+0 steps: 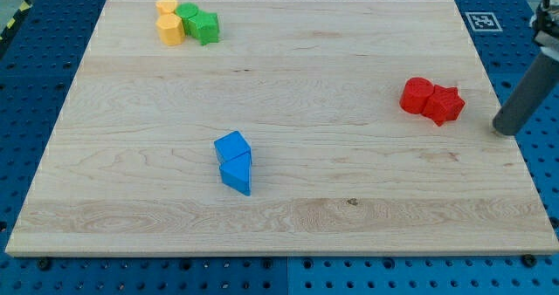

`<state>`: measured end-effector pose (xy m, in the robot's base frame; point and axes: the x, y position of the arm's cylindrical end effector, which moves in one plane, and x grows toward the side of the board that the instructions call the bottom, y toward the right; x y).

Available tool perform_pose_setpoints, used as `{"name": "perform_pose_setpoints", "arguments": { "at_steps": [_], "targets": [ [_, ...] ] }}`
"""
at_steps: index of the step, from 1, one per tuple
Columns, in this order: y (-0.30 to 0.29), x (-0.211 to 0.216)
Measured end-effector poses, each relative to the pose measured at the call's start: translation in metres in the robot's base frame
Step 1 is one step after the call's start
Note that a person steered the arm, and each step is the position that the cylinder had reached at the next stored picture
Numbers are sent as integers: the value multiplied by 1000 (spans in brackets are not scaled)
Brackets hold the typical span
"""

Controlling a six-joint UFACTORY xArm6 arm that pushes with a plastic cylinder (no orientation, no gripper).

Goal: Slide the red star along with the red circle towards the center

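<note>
Red pair, view's right of table (pixel 279 216).
Red circle (pixel 417 95) touching red star (pixel 445 105); tip (pixel 503 131) just right, apart. No fingers: rod only.

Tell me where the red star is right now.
The red star sits near the view's right edge, touching the red circle on its left, with my tip to its right.

Open board between reds (pixel 431 100) and centre.

Red star (pixel 445 106) and circle (pixel 417 95), blue, green, yellow blocks, pale wooden board (pixel 349 59).
</note>
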<state>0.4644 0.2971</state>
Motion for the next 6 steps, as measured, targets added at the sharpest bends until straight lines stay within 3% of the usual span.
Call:
{"name": "perform_pose_setpoints", "arguments": {
  "at_steps": [1,6],
  "targets": [
    [3,-2],
    [-103,-28]
  ]
}}
